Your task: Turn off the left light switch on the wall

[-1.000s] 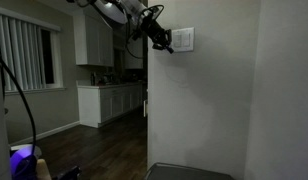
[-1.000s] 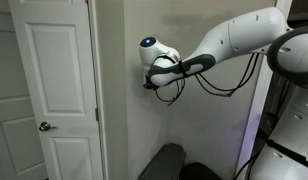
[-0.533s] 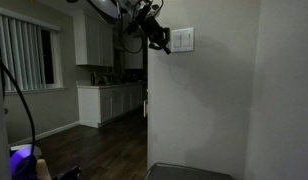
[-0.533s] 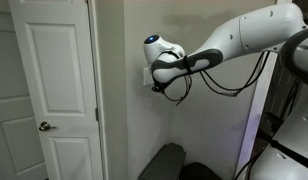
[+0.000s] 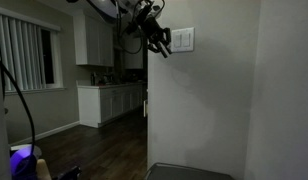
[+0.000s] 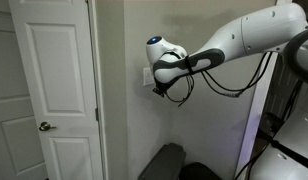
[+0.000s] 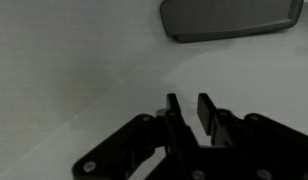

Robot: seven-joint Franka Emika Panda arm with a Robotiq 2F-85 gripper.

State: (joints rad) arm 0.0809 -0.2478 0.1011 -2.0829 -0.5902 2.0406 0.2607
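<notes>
The small white switch plate (image 5: 181,39) sits high on the light grey wall (image 5: 204,100). At this size I cannot tell its left light switch from the right rocker. My gripper (image 5: 162,47) hangs just left of the plate, fingertips close to its lower left edge; I cannot tell if they touch. In an exterior view the gripper (image 6: 155,84) covers part of the plate (image 6: 147,73). In the wrist view the fingers (image 7: 189,104) stand close together with a narrow gap, holding nothing, over bare wall (image 7: 74,60). The switch is out of view there.
A white panel door (image 6: 54,90) stands beside the wall. White kitchen cabinets (image 5: 109,100) and a window with blinds (image 5: 24,55) lie in the room behind. A dark grey rounded object (image 6: 169,160) sits on the floor below the switch, also in the wrist view (image 7: 229,18).
The gripper has shifted slightly down and back from the switch plate over the last second. The fingers have started to open.
</notes>
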